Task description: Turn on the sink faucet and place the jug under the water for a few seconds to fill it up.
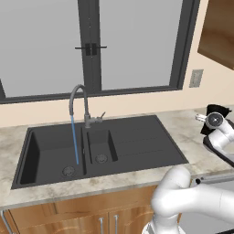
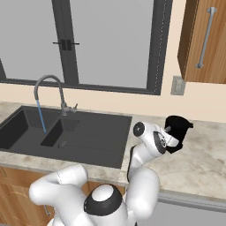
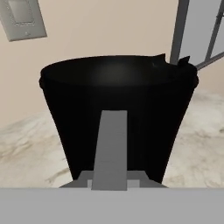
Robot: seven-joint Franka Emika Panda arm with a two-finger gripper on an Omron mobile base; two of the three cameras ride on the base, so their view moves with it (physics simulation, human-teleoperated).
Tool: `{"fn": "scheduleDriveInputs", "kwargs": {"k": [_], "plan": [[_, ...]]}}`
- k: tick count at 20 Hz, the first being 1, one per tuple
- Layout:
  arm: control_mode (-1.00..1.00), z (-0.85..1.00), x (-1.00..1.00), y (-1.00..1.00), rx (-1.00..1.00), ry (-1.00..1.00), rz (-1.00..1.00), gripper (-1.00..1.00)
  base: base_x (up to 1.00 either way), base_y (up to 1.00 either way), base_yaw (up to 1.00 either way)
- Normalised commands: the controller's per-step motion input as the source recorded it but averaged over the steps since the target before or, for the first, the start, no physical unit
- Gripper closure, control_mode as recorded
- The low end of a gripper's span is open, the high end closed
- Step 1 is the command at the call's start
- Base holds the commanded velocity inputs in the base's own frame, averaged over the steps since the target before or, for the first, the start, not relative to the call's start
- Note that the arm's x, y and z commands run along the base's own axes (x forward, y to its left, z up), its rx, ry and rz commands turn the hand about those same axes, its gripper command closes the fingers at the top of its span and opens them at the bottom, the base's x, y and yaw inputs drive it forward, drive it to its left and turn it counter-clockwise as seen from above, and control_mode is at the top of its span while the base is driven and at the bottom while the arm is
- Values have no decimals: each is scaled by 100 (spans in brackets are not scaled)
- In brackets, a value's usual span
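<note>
The black jug [image 2: 178, 126] stands on the marble counter to the right of the sink [image 1: 137, 146], close to the back wall. My gripper [image 2: 172, 140] is at its near side, and the gripper's grey finger sits dead centre at the bottom of the hand view against the jug [image 3: 118, 100]. In the left base view the jug [image 1: 217, 109] peeks out behind my wrist. The grey gooseneck sink faucet [image 1: 84, 103] is running: a thin blue stream of water [image 1: 74, 141] falls into the large left basin.
A wall outlet [image 2: 178, 85] sits on the wall just above the jug. A wooden upper cabinet [image 2: 203, 39] hangs over the right counter. The sink's small basin [image 1: 100, 146] and drainboard lie between the stream and the jug.
</note>
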Motion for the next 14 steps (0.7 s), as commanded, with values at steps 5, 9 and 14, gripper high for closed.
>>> {"fn": "scheduleDriveInputs", "kwargs": {"k": [5,9,14], "plan": [[-100,11,-29,1,2,-2,-4,100,0,0,0],[-100,77,-28,62,0,-10,-23,100,0,0,0],[-100,95,-38,75,0,-10,-28,100,0,0,0]]}}
